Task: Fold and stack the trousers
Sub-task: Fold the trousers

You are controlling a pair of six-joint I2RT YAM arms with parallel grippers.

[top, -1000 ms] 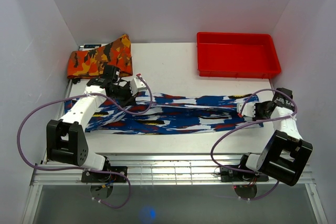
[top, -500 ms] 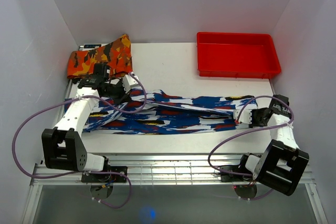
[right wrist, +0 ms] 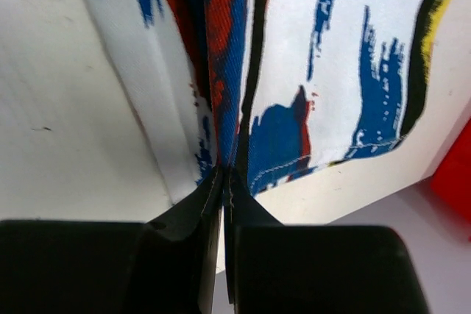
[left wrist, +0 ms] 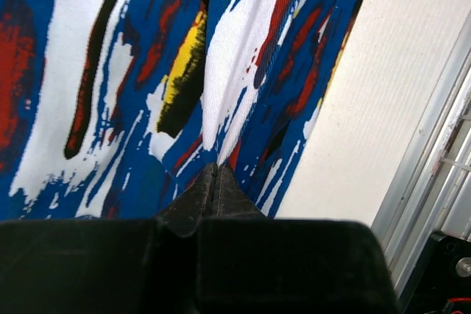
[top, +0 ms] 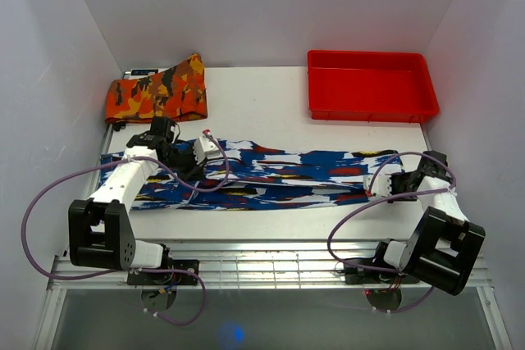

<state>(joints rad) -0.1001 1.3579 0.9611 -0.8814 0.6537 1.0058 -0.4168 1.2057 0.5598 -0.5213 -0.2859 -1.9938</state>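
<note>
While both arms reach low over the table [top: 262, 104], each pinches the trousers [top: 279, 174].
Left gripper [left wrist: 213, 170] clamped tight on cloth near the left end; right gripper [right wrist: 224, 174] clamped on a fold at the right end. Trousers stretched across the table's near half. Count: one pair of trousers, one orange patterned cloth [top: 156, 92] far left, one red tray [top: 371, 109] far right, apart from the trousers.

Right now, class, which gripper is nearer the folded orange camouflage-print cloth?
Left. The left gripper sits just nearside of the cloth; the right gripper is at the opposite end of the blue-and-white printed fabric trousers.
</note>
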